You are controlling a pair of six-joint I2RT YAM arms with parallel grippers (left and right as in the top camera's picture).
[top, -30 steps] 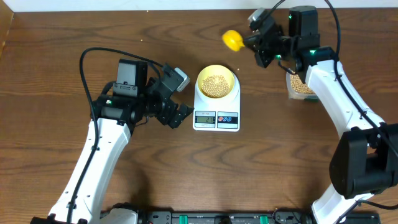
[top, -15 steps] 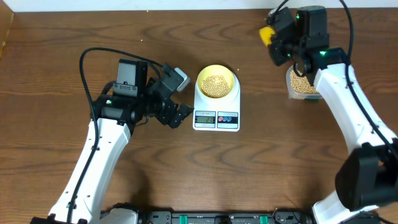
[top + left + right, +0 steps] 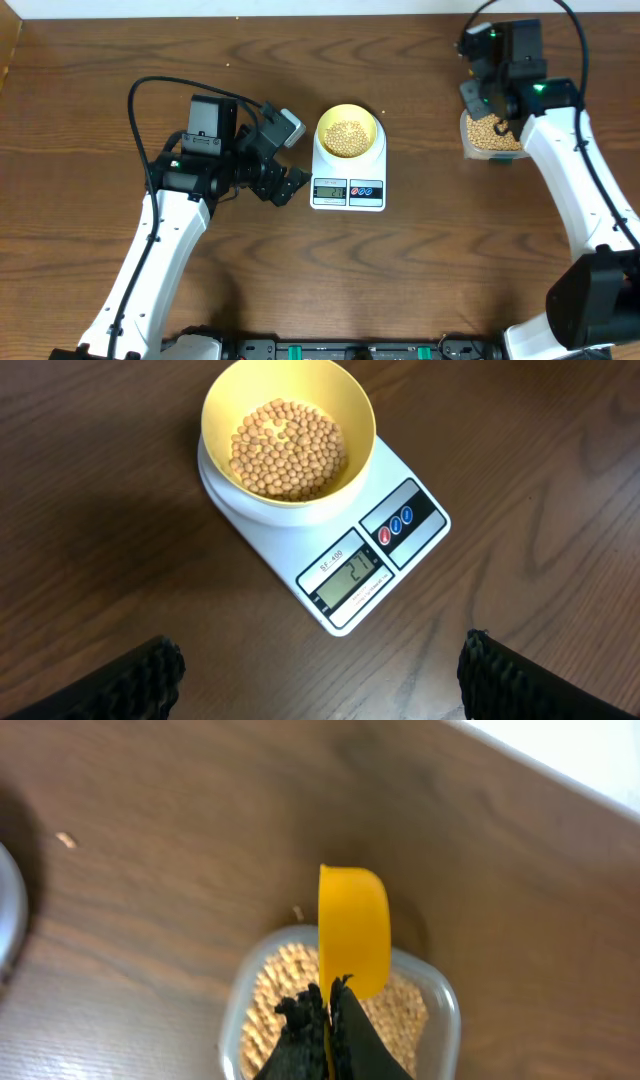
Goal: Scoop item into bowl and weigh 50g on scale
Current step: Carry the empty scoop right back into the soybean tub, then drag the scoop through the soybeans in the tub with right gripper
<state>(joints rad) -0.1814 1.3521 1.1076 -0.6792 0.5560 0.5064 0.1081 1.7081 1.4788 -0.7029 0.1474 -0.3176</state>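
Scale sits mid-table in the overhead view, with the bowl on its platform and a layer of beans inside. The left gripper hangs just left of the scale, touching nothing, its fingers spread wide. At the far right the right gripper is over the far-left corner of the clear container, which holds more beans and stands well apart from the scale; from this angle its fingers cannot be made out. In the left wrist view the bowl rests squarely on the scale's round plate, the beans covering its bottom in a shallow heap, none on the brown table. The display shows digits that look like 21, and a red and a blue button sit beside it. Two black fingertips show in the bottom corners, far apart, with bare wood between them. In the right wrist view the fingers are pressed together, pinching the yellow scoop, which stands on edge above the container's rim, over the beans.
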